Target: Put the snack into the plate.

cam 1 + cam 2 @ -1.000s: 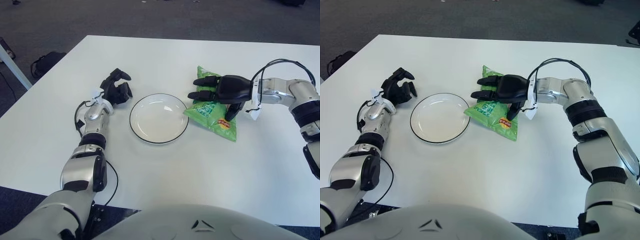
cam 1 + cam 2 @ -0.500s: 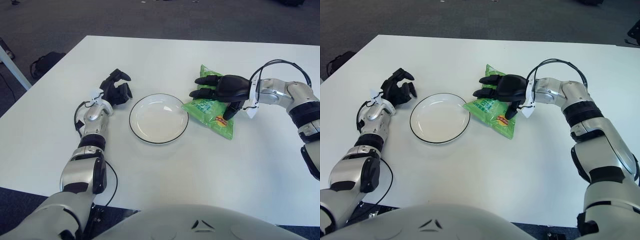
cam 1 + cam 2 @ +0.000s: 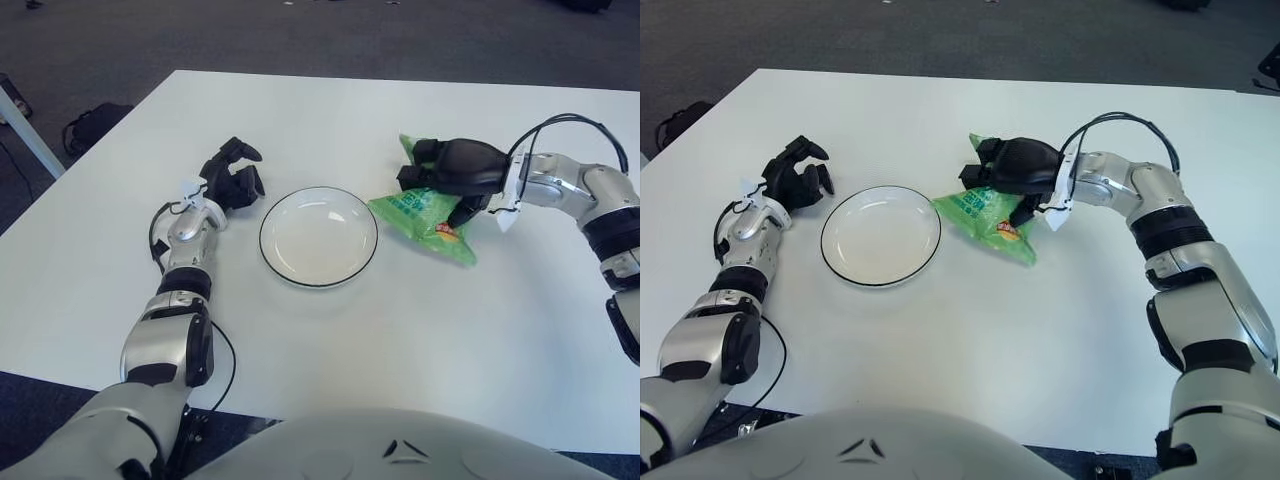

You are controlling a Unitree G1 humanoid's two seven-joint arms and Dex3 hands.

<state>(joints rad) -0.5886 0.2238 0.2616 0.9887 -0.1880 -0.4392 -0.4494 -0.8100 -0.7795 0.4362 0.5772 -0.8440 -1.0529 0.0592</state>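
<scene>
— Where the white table (image 3: 420, 330) meets dark carpet, what's the right hand (image 3: 455, 170) doing?
— Fingers curled around the green snack bag (image 3: 425, 212); the plate (image 3: 318, 236) sits just left, left hand (image 3: 232, 178) curled beyond, holding nothing.

No word, number or sign can be read anywhere. The green snack bag (image 3: 425, 211) carries pale printing across its face and a small yellow-and-red emblem (image 3: 446, 232) near its lower corner, looking like a brand mark, but its letters cannot be made out. The white tag (image 3: 504, 222) beside the right wrist shows no legible print
</scene>
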